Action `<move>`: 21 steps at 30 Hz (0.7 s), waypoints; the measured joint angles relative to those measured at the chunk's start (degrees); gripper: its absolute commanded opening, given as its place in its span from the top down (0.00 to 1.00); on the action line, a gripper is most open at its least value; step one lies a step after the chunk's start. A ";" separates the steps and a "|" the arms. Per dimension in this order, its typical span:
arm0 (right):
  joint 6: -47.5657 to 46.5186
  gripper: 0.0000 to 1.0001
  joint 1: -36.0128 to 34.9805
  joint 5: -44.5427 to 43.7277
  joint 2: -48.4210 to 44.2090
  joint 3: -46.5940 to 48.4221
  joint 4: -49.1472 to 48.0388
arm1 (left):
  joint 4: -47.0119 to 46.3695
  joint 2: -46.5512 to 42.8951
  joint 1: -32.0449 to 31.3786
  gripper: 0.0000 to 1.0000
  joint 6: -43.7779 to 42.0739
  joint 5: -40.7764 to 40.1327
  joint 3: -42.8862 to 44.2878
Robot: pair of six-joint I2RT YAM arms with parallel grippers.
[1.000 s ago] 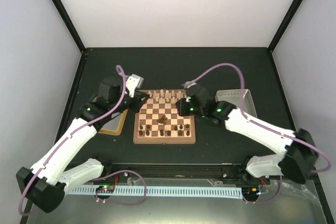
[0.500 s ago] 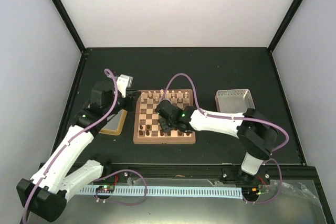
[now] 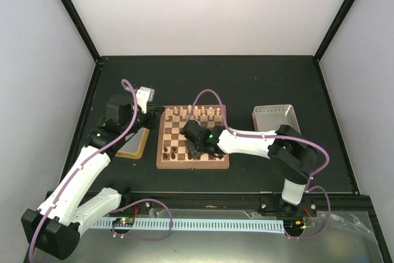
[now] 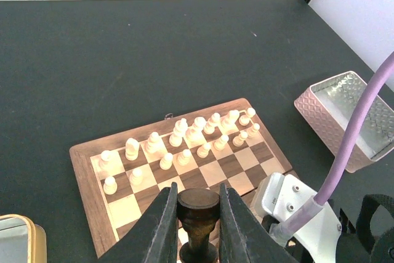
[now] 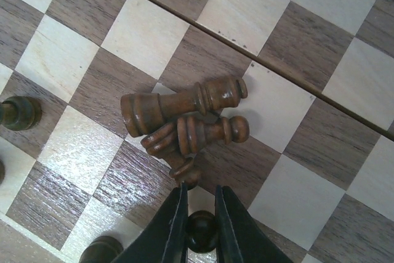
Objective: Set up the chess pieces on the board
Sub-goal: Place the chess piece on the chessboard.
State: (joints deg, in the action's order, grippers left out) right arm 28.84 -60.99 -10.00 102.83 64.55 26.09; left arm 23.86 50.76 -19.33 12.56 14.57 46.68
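Far left: gold-rimmed tray (image 3: 132,146) on the dark desk (image 3: 265,81), just beside the left edge of the board (image 3: 161,155). The left gripper (image 3: 155,115) hangs over the board's far-left corner. In its wrist view its fingers (image 4: 161,229) are clamped on an upright dark brown piece (image 4: 198,204), held by the head above the board.

The board lies flat at the desk's middle. The pale pieces (image 4: 184,137) stand upright in two rows along the far side. The standing dark pieces (image 3: 184,150) are on the near rows.

The right gripper (image 3: 196,145) is low over the board's middle, arm stretched in from the right. In the right wrist view its fingers (image 5: 172,226) are nearly together, with the round head of a small dark piece (image 5: 201,231) in the gap, touching both; it looks pinched. Just past the fingertips is a heap of dark pieces on their sides. A tall lying piece (image 5: 184,106) spans a light and a dark square. A lying pawn (image 5: 209,132) touches it. A third piece (image 5: 184,172) is partly hidden under them, type not clear.

Right: an open box (image 3: 277,118) on the desk, near the board's right side but apart from it.
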 measured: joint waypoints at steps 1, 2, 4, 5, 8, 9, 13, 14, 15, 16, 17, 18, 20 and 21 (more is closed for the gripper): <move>-0.07 0.85 0.00 0.00 0.00 0.02 0.02 | 0.00 0.00 0.11 0.88 0.00 0.11 0.00; -0.07 0.84 0.00 0.02 0.00 0.02 0.09 | 0.00 0.00 0.15 0.88 0.00 0.22 0.00; -0.09 0.80 0.00 0.07 0.00 0.04 0.11 | 0.00 0.00 0.15 0.89 0.00 0.37 0.00; -0.33 0.79 0.00 0.07 0.00 0.04 0.15 | 0.00 0.00 0.15 0.88 0.02 0.50 0.00; -0.37 0.78 0.00 0.22 0.00 0.04 0.35 | 0.00 0.11 0.20 0.89 0.02 0.72 0.00; -0.39 0.78 0.00 0.24 0.00 0.04 0.48 | -0.02 0.24 0.20 0.89 0.02 0.74 0.00; -0.37 0.77 0.00 0.26 0.00 0.28 0.98 | -0.02 0.72 0.24 0.89 0.02 0.92 0.00; -0.28 0.78 0.00 0.26 0.00 0.37 0.96 | -0.02 0.74 0.26 0.88 0.02 0.92 0.00; -0.22 0.77 0.00 0.26 -0.02 0.42 0.98 | -0.04 0.76 0.26 0.88 0.04 0.94 0.00; -0.15 0.77 0.00 0.26 -0.02 0.46 0.98 | -0.09 0.74 0.26 0.88 0.04 0.96 0.00; 0.00 0.77 0.00 0.24 -0.04 0.55 1.03 | -0.13 0.74 0.26 0.88 0.04 1.01 0.00; 0.13 0.76 0.00 0.24 -0.09 0.66 1.11 | -0.13 0.76 0.26 0.88 0.04 1.07 0.00; 0.52 0.74 0.00 0.09 -0.39 1.01 1.44 | -0.17 0.76 0.26 0.88 0.07 1.14 0.00; 0.83 0.73 0.00 -0.02 -0.66 1.22 1.60 | -0.20 0.76 0.26 0.88 0.07 1.16 0.00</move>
State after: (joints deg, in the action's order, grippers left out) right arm 29.67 -60.99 -10.02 102.17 65.78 27.68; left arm 23.66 51.53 -19.07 12.62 15.73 46.68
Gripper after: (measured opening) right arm 0.245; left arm 0.166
